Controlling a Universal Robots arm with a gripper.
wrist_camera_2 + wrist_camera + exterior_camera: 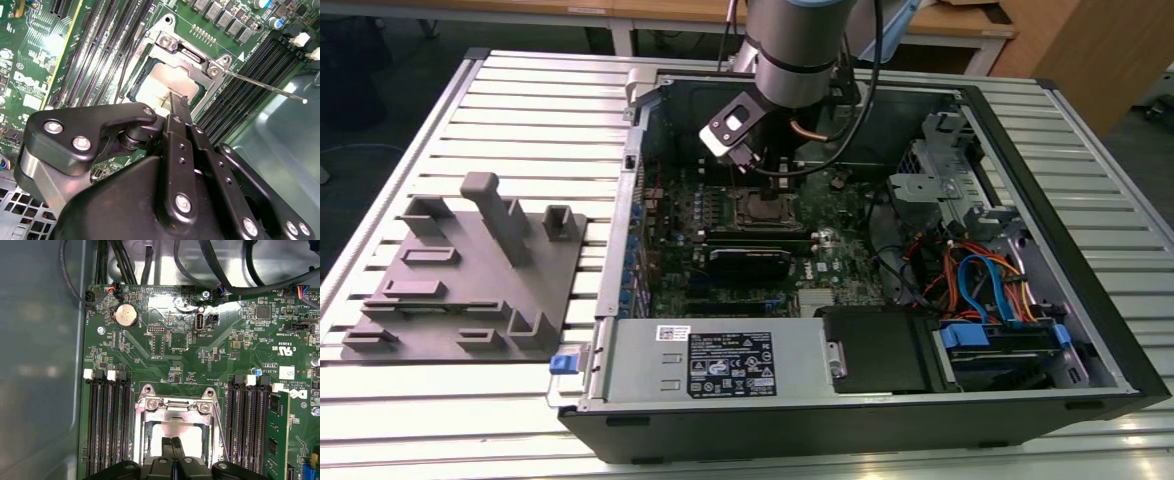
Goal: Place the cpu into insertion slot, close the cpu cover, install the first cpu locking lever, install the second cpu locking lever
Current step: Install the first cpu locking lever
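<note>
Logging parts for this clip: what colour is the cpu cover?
Shiny silver metal; the cpu cover shows best in the first wrist view.

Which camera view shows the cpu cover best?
The first wrist view: the cpu cover faces the camera squarely, one end behind the end effector. The second wrist view shows it obliquely, partly hidden; the exterior view shows it from afar.

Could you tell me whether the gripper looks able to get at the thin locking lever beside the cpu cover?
Probably yes. The shut gripper hangs over the cpu, and the locking lever juts free just beside it, with nothing between them.
</note>
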